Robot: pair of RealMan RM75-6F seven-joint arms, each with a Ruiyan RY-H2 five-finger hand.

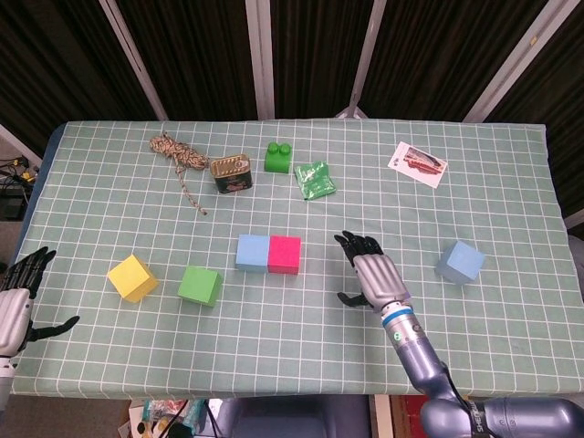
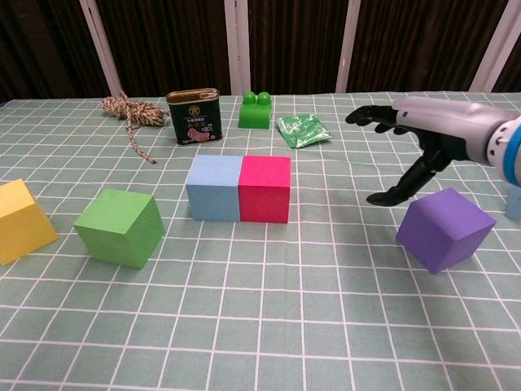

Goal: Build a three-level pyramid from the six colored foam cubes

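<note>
Head view: table under a green checked cloth, dark curtains behind its far edge.

Right arm comes in from the near edge, right of centre. Right hand hovers palm down, fingers spread, gripping nothing. In the chest view the same hand is above and just behind the purple cube, thumb reaching down and out past the cube's left side; contact cannot be told. The head view does not show that cube, since the hand covers it.

Left hand sits off the near-left corner, fingers apart, empty.

Cubes: pale blue cube and pink cube sit side by side, faces touching, near the middle of the table, blue on the left. Green cube lies nearer the near edge, left of that pair, apart from it. Yellow cube lies further left, toward the left edge. Second blue cube sits alone toward the right edge. All cubes rest flat on the cloth; none is stacked.

Toward the far edge: tin can, green toy brick, green foil packet, coil of rope far-left, printed card far-right.
</note>
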